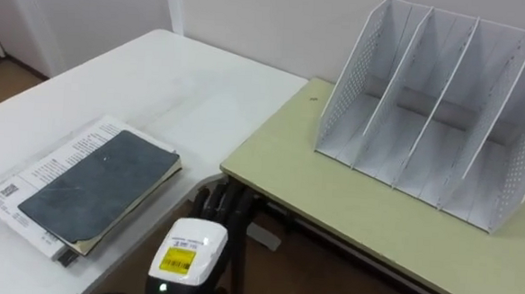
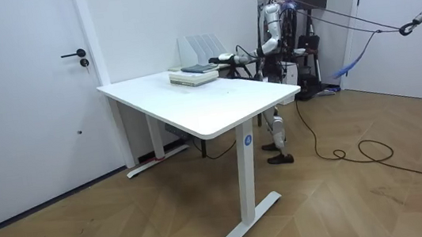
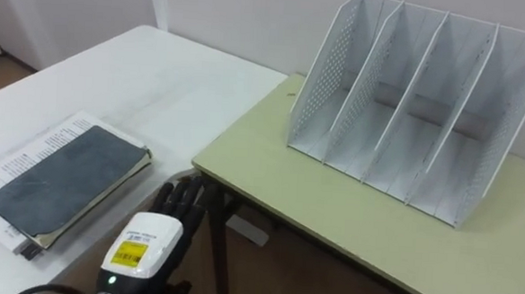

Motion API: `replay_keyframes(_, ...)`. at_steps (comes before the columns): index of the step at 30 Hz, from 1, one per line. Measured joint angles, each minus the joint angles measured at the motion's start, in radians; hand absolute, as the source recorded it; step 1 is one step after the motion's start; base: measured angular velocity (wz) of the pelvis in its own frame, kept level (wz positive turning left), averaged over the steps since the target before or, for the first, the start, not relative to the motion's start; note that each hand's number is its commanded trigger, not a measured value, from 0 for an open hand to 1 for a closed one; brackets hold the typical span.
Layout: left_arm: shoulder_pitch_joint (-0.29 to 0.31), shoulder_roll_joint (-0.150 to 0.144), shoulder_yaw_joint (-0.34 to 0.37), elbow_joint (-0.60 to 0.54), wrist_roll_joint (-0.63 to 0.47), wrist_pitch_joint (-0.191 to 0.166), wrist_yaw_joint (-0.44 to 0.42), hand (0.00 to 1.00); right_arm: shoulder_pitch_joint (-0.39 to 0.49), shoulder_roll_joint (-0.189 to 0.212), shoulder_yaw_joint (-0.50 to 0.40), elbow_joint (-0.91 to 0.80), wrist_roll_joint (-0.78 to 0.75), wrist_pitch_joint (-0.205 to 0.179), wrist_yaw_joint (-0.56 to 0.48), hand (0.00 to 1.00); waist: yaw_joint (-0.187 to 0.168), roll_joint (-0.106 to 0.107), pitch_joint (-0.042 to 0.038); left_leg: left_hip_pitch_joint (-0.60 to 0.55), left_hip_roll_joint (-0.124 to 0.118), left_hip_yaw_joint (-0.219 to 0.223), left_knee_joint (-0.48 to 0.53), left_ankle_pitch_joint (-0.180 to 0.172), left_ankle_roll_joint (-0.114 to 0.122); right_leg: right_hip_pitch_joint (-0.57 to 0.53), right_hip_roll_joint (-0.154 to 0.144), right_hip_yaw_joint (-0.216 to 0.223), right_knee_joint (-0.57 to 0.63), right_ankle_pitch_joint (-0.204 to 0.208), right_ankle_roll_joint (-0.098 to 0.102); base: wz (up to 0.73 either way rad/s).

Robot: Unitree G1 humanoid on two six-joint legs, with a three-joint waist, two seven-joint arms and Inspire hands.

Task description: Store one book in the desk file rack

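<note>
A dark grey book point(image 1: 98, 188) lies flat on top of a larger white printed book point(image 1: 55, 159) on the white table point(image 1: 166, 88), at the left. The white perforated file rack point(image 1: 435, 111) stands upright on the green desk point(image 1: 331, 205) at the right, its slots holding nothing. My left hand point(image 1: 223, 203) hovers low in front of where the two tables meet, just right of the books. Its dark fingers are relaxed and hold nothing. In the room view the arm point(image 2: 228, 57) reaches over the table's far end beside the book stack point(image 2: 194, 74).
The green desk's near corner point(image 1: 230, 168) juts out close to my left hand. The two tables meet edge to edge, with dark legs below. In the room view a white door point(image 2: 32, 91) stands at the room view's left, and wooden floor surrounds the table.
</note>
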Motion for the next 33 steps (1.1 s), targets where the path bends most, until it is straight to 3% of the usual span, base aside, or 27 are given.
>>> replay_keyframes(7, 0.000, 0.007, 0.071, 0.001, 0.000, 0.002, 0.040, 0.00, 0.011, -0.002, -0.003, 0.001, -0.006, 0.004, -0.023, 0.00, 0.001, 0.009, -0.0038, 0.005, -0.002, 0.000, 0.002, 0.000, 0.000, 0.003, 0.001, -0.007, 0.000, 0.001, -0.002, 0.03)
replay_keyframes(10, 0.000, 0.011, 0.124, -0.003, 0.011, 0.004, 0.050, 0.00, 0.018, -0.027, -0.004, 0.001, -0.039, 0.018, -0.034, 0.00, 0.002, 0.023, -0.0066, 0.007, -0.005, 0.000, 0.002, 0.000, 0.000, 0.000, 0.001, -0.006, 0.000, 0.002, -0.002, 0.00)
replay_keyframes(14, -0.014, 0.012, 0.190, -0.004, 0.007, 0.019, 0.080, 0.00, 0.036, -0.074, 0.021, 0.056, -0.145, 0.071, -0.065, 0.00, 0.016, 0.040, -0.0036, 0.015, -0.005, 0.002, 0.002, 0.000, 0.001, 0.006, 0.000, -0.005, 0.003, 0.001, -0.002, -0.01)
replay_keyframes(18, -0.034, 0.026, 0.239, -0.004, -0.025, 0.019, 0.127, 0.00, 0.063, -0.070, 0.039, 0.091, -0.225, 0.127, -0.054, 0.00, 0.029, 0.044, -0.0019, 0.023, -0.001, 0.004, 0.000, 0.001, 0.001, 0.005, 0.007, 0.015, 0.015, -0.002, -0.007, -0.09)
replay_keyframes(23, -0.035, 0.028, 0.245, -0.001, -0.025, 0.020, 0.136, 0.00, 0.060, -0.068, 0.038, 0.090, -0.302, 0.150, -0.051, 0.00, 0.026, 0.041, 0.0006, 0.024, -0.001, 0.010, 0.000, 0.000, 0.001, -0.001, 0.009, 0.033, 0.018, -0.003, -0.006, -0.08)
replay_keyframes(27, -0.035, 0.028, 0.245, -0.001, -0.043, 0.040, 0.136, 0.00, 0.060, -0.066, 0.038, 0.083, -0.341, 0.174, -0.038, 0.00, 0.027, 0.040, 0.0011, 0.022, 0.004, 0.010, -0.003, 0.000, 0.001, -0.005, 0.015, 0.036, 0.019, -0.003, -0.006, 0.00)
replay_keyframes(33, -0.035, 0.029, 0.265, 0.001, -0.043, 0.061, 0.129, 0.00, 0.061, -0.064, 0.034, 0.067, -0.385, 0.176, -0.017, 0.00, 0.020, 0.041, 0.0006, 0.017, 0.008, 0.010, -0.003, 0.000, 0.001, -0.009, 0.015, 0.041, 0.025, -0.001, -0.009, -0.02)
